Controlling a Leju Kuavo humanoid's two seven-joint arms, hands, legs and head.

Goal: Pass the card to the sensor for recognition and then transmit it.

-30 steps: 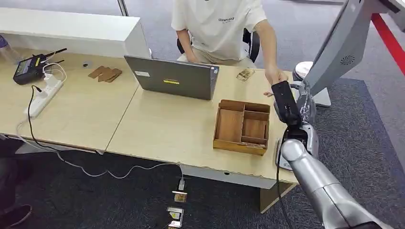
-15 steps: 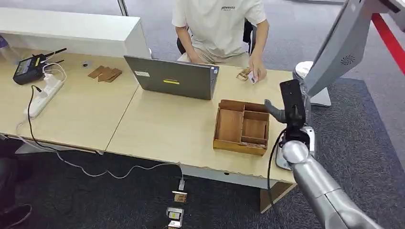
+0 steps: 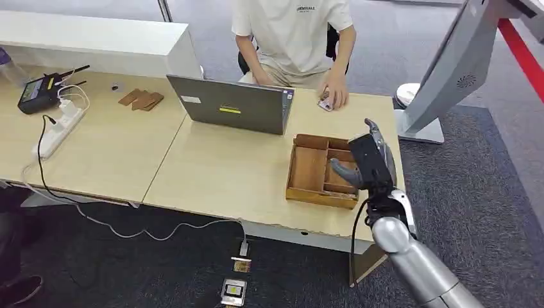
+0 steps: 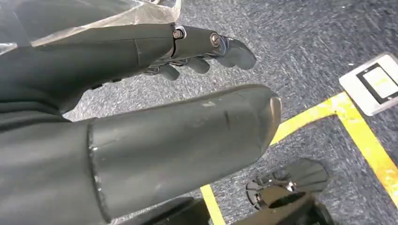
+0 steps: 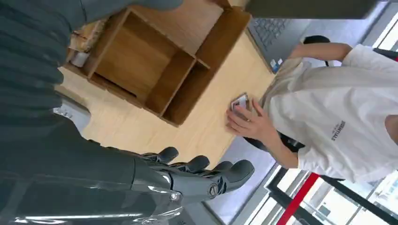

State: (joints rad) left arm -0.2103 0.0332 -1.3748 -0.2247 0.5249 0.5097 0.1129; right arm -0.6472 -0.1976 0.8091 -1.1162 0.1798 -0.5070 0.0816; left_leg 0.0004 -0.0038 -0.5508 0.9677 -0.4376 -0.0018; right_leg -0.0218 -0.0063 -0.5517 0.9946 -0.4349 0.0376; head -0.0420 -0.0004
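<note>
The desk (image 3: 212, 173) is carrying a wooden tray (image 3: 306, 168), and that tray is the landmark here. A person (image 3: 292, 29) is sitting beyond the tray, behind a laptop (image 3: 231, 106). The right hand (image 3: 362, 163) is hovering over the tray's right-hand end, its fingers (image 5: 202, 164) spread apart and holding nothing. The left hand (image 4: 155, 93) is hanging low over grey carpet, well away from the tray, fingers extended and empty. The card (image 3: 325, 103) is lying on the desk beyond the tray, under the person's hand. Judging from this, the hand-over appears done; nothing of the task seems left for the robot.
</note>
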